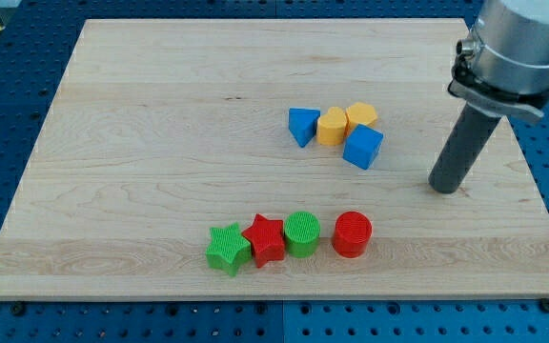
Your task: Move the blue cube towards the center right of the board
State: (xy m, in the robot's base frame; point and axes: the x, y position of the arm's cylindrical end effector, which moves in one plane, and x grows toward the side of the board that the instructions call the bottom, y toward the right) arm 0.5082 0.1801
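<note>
Looking at your surface (160,143), you see a pale wooden board on a blue perforated base. My arm ends in a dark rod and has no gripper, so nothing is held. My tip (444,188) rests on the wood at the view's right, apart from the blue cube (362,147). This cube touches the yellow blocks (345,123), and a blue triangle (301,126) is at their left. Lower, you find a row: green star (227,249), red star (266,238), green cylinder (301,233), red cylinder (352,234).
</note>
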